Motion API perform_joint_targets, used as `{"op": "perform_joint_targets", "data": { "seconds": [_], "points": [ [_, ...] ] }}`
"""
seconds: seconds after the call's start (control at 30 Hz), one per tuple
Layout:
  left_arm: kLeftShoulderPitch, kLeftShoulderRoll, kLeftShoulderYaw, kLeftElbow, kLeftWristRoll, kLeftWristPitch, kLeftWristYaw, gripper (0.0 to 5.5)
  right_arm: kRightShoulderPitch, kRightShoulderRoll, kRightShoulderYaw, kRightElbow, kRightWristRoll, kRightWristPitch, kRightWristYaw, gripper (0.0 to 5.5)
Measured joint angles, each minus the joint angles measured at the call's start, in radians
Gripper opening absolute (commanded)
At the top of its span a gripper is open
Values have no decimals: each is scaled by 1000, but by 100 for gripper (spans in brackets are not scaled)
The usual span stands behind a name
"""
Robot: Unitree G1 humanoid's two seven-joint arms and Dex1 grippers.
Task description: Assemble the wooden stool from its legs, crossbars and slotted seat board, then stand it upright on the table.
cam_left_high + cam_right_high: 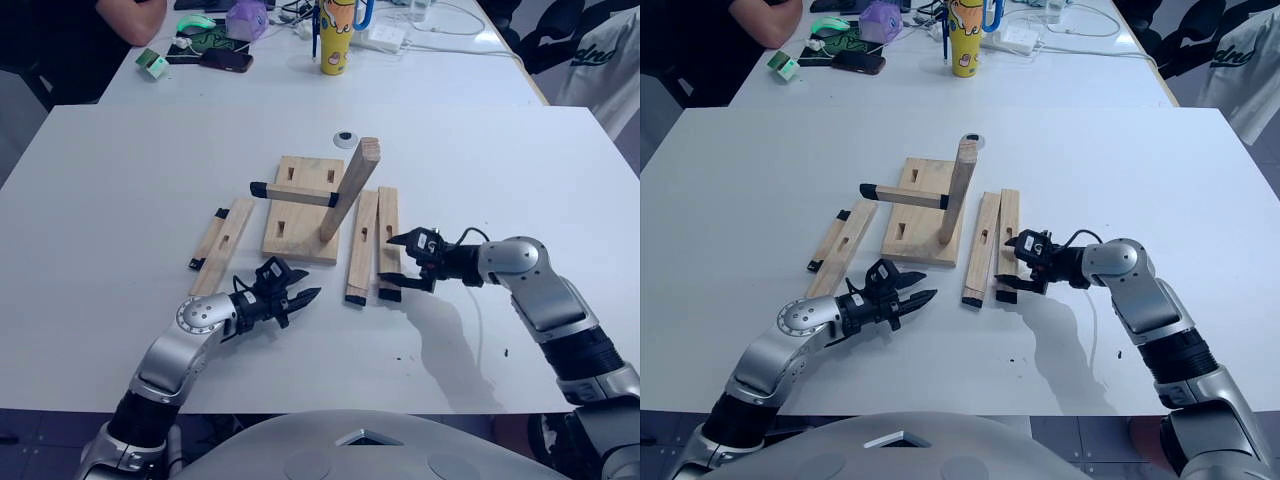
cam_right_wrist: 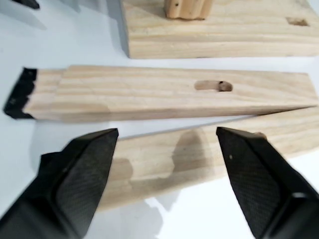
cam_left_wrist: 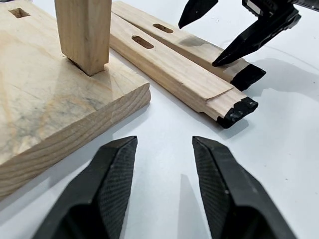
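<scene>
In the head view the board (image 1: pixel 295 240) is laid flat mid-table with one leg (image 1: pixel 352 190) stood tilted in a slot (a crossbar (image 1: pixel 290 194) meets it). In the left wrist view the left gripper (image 3: pixel 164 139) is held spread and empty off the board's edge, likely for bracing. In the right wrist view the right gripper (image 2: pixel 167 130) is held wide and empty over a loose leg (image 2: pixel 199 159), seemingly for a grasp.

Against the far edge of the white work table (image 1: pixel 110 180) stands a second white table (image 1: pixel 450 75) carrying a yellow cup (image 1: pixel 337 40), a dark phone (image 1: pixel 226 60) and a white power strip (image 1: pixel 385 38).
</scene>
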Motion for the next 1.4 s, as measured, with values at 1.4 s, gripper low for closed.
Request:
{"op": "perform_joint_targets", "data": {
  "seconds": [1.4],
  "points": [
    [-259, -152, -282, 36, 192, 221, 75, 204, 278, 445, -252, -513, 347, 822, -705, 367]
  ]
}}
